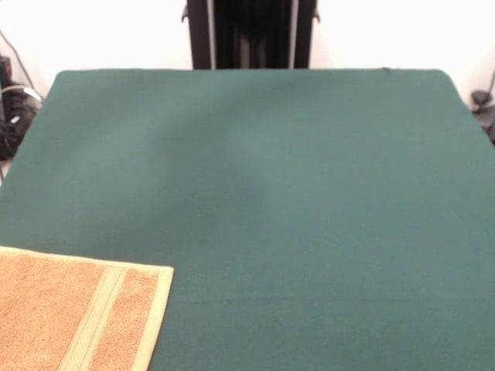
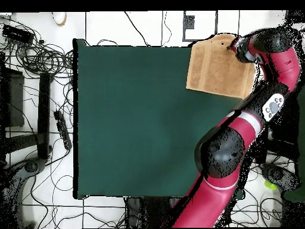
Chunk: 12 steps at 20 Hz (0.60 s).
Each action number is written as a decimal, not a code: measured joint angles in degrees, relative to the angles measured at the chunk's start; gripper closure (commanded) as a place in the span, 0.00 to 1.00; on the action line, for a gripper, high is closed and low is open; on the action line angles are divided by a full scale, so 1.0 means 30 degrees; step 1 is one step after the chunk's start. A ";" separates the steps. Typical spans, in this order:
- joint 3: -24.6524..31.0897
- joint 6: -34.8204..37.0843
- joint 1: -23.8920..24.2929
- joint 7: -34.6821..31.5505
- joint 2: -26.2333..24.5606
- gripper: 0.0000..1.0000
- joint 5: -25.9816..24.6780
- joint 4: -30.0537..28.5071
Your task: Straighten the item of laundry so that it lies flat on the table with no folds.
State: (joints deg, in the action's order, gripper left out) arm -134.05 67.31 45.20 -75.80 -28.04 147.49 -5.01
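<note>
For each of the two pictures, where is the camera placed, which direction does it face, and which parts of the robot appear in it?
Front view: sits across the table, looking over the green cloth toward the pedestal; the towel lies at lower left; no arm shows.
Overhead view: sits above, looking straight down; the red arm rises from the bottom and bends to the towel at the table's upper right corner, where the hand is; whether it is open cannot be told.
Shared: the green table and the towel at one corner.

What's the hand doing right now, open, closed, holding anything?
Hand: over the towel's far corner at the table edge; open or closed cannot be told.
</note>
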 measured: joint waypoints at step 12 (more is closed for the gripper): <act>0.0003 -0.0082 -0.0014 0.0000 0.0006 0.00 -0.0039 -0.0003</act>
State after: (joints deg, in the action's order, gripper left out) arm -134.04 67.07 45.16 -75.80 -28.02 147.37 -5.02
